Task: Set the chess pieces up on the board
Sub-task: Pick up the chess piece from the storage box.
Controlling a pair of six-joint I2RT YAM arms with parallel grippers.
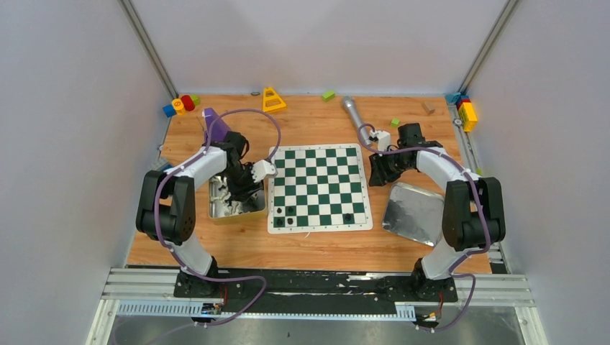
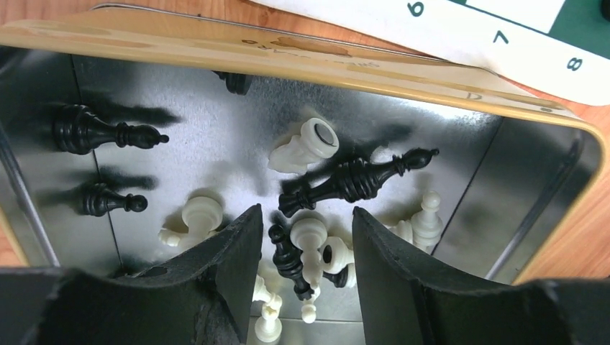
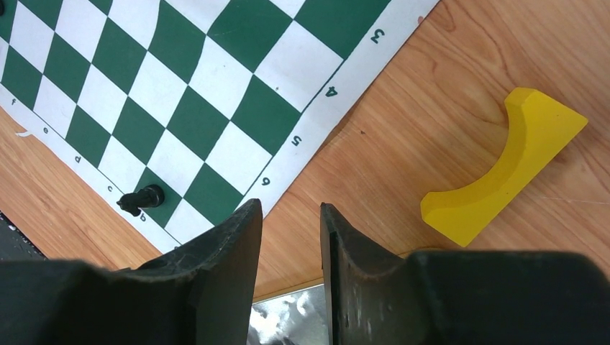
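The green and white board (image 1: 320, 188) lies in the middle of the table. Five black pieces (image 1: 290, 211) stand on its near rows. My left gripper (image 1: 234, 198) is down inside a gold-rimmed metal tin (image 1: 216, 215). In the left wrist view it (image 2: 306, 215) is open, its jaws either side of a heap of lying pieces, with a black piece (image 2: 291, 262) and a white piece (image 2: 311, 241) between them, not gripped. My right gripper (image 1: 378, 169) hovers off the board's right edge. In the right wrist view it (image 3: 289, 208) is open and empty above bare wood.
A shiny metal tray (image 1: 413, 212) lies right of the board, below my right gripper. A yellow arch block (image 3: 503, 169) lies on the wood near it. A grey microphone (image 1: 354, 111) and coloured toy blocks (image 1: 180, 104) sit along the far edge.
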